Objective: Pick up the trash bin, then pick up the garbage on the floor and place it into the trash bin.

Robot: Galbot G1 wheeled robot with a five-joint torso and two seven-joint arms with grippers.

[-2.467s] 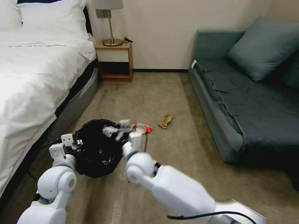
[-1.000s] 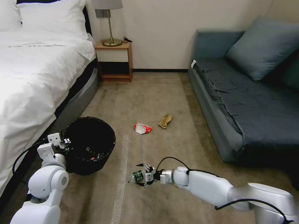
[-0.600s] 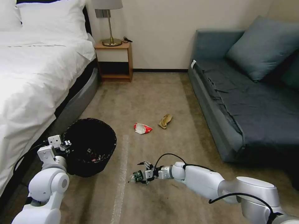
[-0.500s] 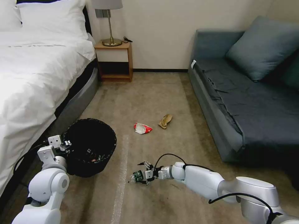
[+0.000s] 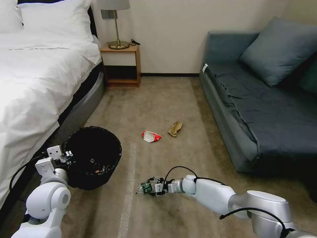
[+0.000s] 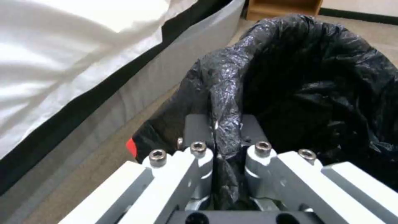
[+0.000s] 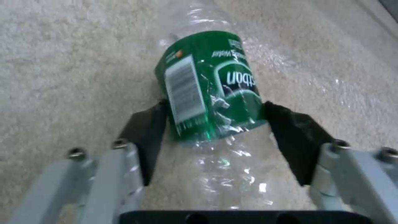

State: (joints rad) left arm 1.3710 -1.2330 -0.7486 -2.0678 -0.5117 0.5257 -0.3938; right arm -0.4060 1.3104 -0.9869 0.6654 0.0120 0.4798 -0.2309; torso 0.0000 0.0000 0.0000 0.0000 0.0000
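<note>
Step in hand, as I read it: the bottle pickup, with the bin already secured. Nearest me, the right arm lies stretched low over the beige carpet, forearm almost level, wrist pointing across toward the bed side. The right gripper [image 5: 152, 188] has its two dark pads either side of the clear crumpled plastic bottle with the green label [image 7: 209, 93]; the pads [image 7: 146, 140] touch or very nearly touch the label band, the jaws standing about bottle-width apart, so I judge the grasp closing or just closed, not confirmed firm. The bottle lies on its side on the carpet, beside a paler strip that runs up the floor. Next move, in my judgement: a firm squeeze without the thin plastic slipping out, then a lift and a swing over the bin mouth. On the other side, the left arm is bent, elbow low, and the left gripper [image 6: 226, 152] is pinched shut on the rim of the round black bin with the black plastic bag liner [image 5: 90, 155], a fold of liner caught between its fingers; the bin sits beside the bed's grey base. Farther out on open carpet lie the red-and-white packet [image 5: 151, 136] and, just beside it toward the sofa, the tan crumpled paper wad [image 5: 175, 128], both untouched.
</note>
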